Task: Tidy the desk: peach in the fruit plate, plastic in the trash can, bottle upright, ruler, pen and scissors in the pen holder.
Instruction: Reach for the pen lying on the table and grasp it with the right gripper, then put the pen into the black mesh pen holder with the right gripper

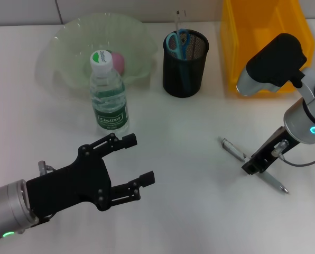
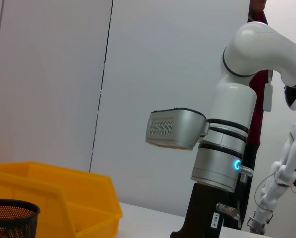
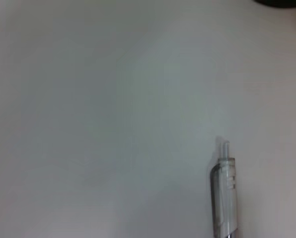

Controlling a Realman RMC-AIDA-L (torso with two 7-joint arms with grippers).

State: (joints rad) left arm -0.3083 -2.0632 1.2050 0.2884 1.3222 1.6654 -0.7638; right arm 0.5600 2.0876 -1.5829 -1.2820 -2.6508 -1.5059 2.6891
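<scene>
A clear pen [image 1: 232,149] lies on the white table at the right; its end also shows in the right wrist view [image 3: 223,198]. My right gripper [image 1: 254,164] is down on the pen's middle. My left gripper [image 1: 138,160] is open and empty, at the front left, just in front of the upright water bottle [image 1: 110,95]. The pink peach [image 1: 118,62] lies in the glass fruit plate [image 1: 67,47]. The black mesh pen holder [image 1: 185,66] holds blue scissors [image 1: 177,42] and a clear ruler [image 1: 177,18]. Plastic is in view.
A yellow bin [image 1: 266,32] stands at the back right, beside the pen holder; both also show in the left wrist view, the bin [image 2: 58,193] and the holder [image 2: 11,218]. The right arm [image 2: 227,148] rises beyond them.
</scene>
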